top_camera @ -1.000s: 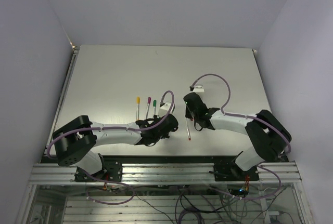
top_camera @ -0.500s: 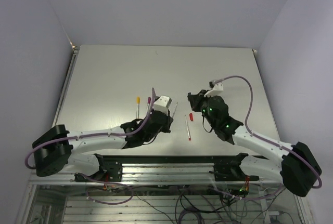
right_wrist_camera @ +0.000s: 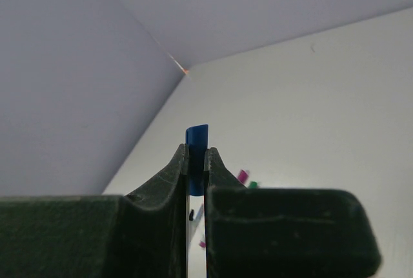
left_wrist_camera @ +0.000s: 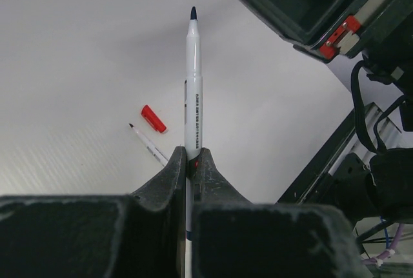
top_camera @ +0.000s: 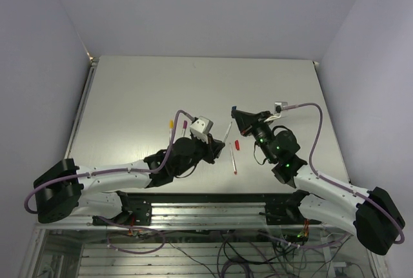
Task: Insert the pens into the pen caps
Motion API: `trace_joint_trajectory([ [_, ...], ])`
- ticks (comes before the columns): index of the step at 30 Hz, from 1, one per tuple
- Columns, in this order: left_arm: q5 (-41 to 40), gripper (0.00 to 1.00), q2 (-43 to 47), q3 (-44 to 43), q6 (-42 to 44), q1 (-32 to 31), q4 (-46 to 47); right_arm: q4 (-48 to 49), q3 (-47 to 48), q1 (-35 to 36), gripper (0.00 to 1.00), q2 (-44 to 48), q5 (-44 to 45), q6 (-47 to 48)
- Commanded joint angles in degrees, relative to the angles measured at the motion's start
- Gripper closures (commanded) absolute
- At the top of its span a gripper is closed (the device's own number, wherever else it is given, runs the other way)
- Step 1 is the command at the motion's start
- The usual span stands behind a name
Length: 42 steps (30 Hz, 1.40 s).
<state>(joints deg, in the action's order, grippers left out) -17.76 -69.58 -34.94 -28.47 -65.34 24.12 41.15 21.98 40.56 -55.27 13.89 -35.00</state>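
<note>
A second ago both arms were down at the tabletop [top_camera: 142, 91]. Since then they have risen and swung toward each other over its near middle. Our left claw [left_wrist_camera: 192, 165] is clamped tight on the barrel of a white pen [left_wrist_camera: 193, 91], with the dark tip pointing away toward the right arm. Our right claw [right_wrist_camera: 196, 162] is pinched closed on the blue cap [right_wrist_camera: 197, 137], whose end pokes out above the fingertips.

In the left wrist view the cap hangs just beyond the pen's tip, slightly off its line and not touching it. We judge the pick-up stage over for this pair and the mating stage begun. What is left is to line the cap's mouth up with the tip and push the two together, and the small offset needs correcting first. We cannot tell from these views which way the cap's open end faces.

The right arm's rise has also uncovered the red cap [top_camera: 237, 144]. It lies on the tabletop beside a loose pen [top_camera: 233, 160], which has not moved, and these two look like the next pair. Further left, the orange-capped pen [top_camera: 171, 125] and purple-capped pen [top_camera: 184, 124] lie already finished, partly behind the left arm.
</note>
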Motion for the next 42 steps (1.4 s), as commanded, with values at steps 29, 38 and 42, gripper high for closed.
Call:
trace_joint_trajectory([
  [29, 0.6, 0.93, 2.4, 3.7, 0.3, 0.2, 9.7, 10.5, -2.6, -0.1, 1.00, -1.2, -4.0, -5.9],
  [38, -0.7, 0.93, 3.0, 4.1, 0.2, 0.2, 9.8, 11.5, -3.5, -0.2, 1.00, -1.3, -5.1, -7.4],
  [42, -0.9, 0.93, 2.9, 4.1, 0.3, 0.2, 9.6, 12.5, -4.2, -0.2, 1.00, -1.4, -5.3, -7.9],
])
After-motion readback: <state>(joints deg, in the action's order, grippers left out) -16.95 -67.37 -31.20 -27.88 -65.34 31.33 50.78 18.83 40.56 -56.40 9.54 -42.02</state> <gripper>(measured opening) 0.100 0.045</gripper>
